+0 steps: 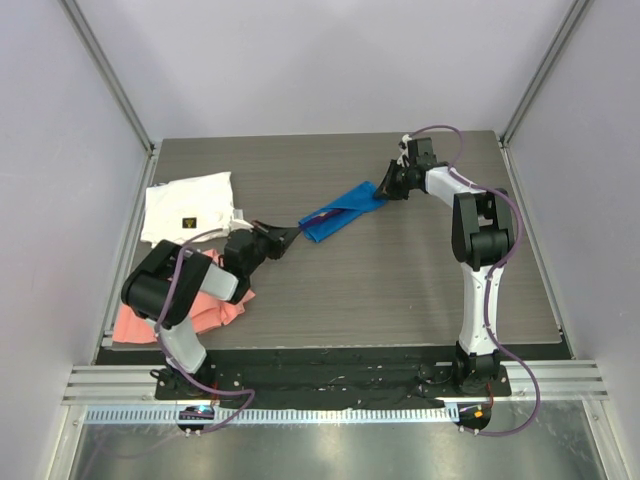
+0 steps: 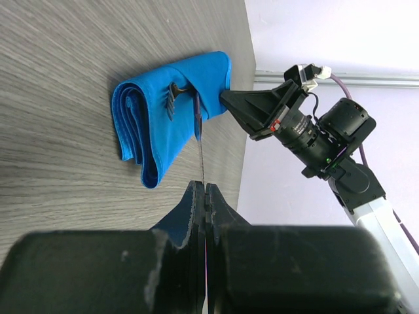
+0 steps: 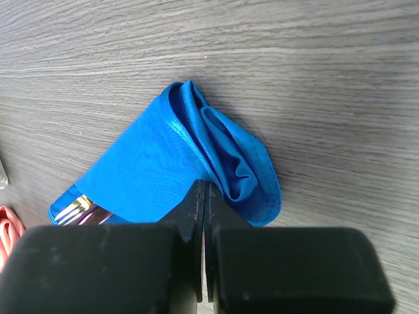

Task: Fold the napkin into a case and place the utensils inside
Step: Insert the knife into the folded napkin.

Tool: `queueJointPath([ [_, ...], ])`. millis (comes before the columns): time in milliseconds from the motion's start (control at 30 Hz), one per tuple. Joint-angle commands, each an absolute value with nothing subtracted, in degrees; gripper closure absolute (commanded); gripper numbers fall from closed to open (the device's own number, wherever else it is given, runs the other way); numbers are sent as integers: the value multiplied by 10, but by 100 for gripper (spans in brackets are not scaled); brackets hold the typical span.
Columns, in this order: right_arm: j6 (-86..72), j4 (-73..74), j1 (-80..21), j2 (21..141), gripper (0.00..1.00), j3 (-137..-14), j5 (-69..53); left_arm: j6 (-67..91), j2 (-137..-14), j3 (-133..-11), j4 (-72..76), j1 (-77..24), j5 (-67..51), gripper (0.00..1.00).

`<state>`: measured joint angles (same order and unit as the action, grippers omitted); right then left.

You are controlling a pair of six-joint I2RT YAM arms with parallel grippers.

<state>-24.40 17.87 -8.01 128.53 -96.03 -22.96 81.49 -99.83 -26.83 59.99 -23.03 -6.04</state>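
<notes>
We think this is the last step: the left gripper (image 2: pixel 204 186), closed on the purple utensil (image 2: pixel 199 140), must push it deeper into the case (image 2: pixel 154 124); the right gripper (image 2: pixel 224 97) is closed too.

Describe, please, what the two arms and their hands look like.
Both the left arm and right arm have white links joined by bulky black joints, with a thin purple cable looping along each. The left hand and right hand are matte black, with two flat fingers tapering to wedge tips.
</notes>
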Motion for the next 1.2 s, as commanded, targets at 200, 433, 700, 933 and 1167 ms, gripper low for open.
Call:
queueJointPath([
  [200,-248,178,-76,1291,99,-985,-230,845,-1034,-278,720,-251,-37,100],
  [433,-249,179,-76,1295,99,-982,-227,849,-1054,-293,737,-270,-20,100],
  [700,-248,181,-76,1296,99,-989,-230,846,-1077,-301,747,-281,12,100],
  [933,-248,181,-76,1296,99,-989,-233,864,-1102,-315,752,-294,40,100],
  [1167,-248,181,-76,1297,99,-991,-236,888,-1142,-323,809,-310,76,100],
])
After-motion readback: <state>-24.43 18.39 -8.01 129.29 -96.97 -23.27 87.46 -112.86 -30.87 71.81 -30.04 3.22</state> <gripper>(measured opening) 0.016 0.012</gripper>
